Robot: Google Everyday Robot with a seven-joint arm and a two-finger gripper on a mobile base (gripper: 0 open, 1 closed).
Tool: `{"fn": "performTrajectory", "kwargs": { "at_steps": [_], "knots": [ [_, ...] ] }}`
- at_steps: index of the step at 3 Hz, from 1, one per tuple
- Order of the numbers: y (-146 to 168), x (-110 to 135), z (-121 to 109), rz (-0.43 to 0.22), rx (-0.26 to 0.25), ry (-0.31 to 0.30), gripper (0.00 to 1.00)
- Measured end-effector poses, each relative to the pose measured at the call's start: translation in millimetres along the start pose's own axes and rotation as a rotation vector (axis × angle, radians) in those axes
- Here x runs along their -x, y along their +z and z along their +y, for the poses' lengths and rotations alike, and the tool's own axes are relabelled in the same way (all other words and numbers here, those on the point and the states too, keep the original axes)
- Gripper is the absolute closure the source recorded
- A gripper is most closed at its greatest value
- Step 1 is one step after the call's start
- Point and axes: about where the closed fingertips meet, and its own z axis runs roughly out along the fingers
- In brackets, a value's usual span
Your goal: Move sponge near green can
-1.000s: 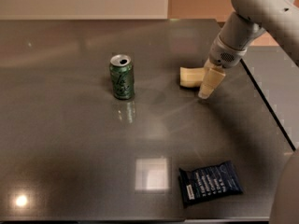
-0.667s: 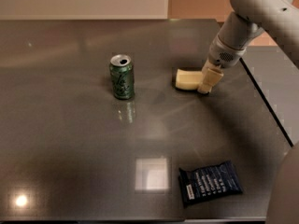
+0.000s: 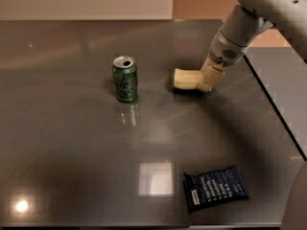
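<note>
the claw is clamped on one end of the sponge, low on the tabletop, near the green can but apart.

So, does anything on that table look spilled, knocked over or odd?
Nothing stands out. The green can stands upright with no spill around it, the pincer is at the end of the sponge away from the can, and the blue snack wrapper lies flat near the front edge.
</note>
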Motion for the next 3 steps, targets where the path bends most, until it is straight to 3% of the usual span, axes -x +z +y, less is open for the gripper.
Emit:
{"fn": "performTrajectory", "kwargs": {
  "at_steps": [3],
  "knots": [
    [14,56,58,-0.032,0.065,-0.157,1.00]
  ]
}}
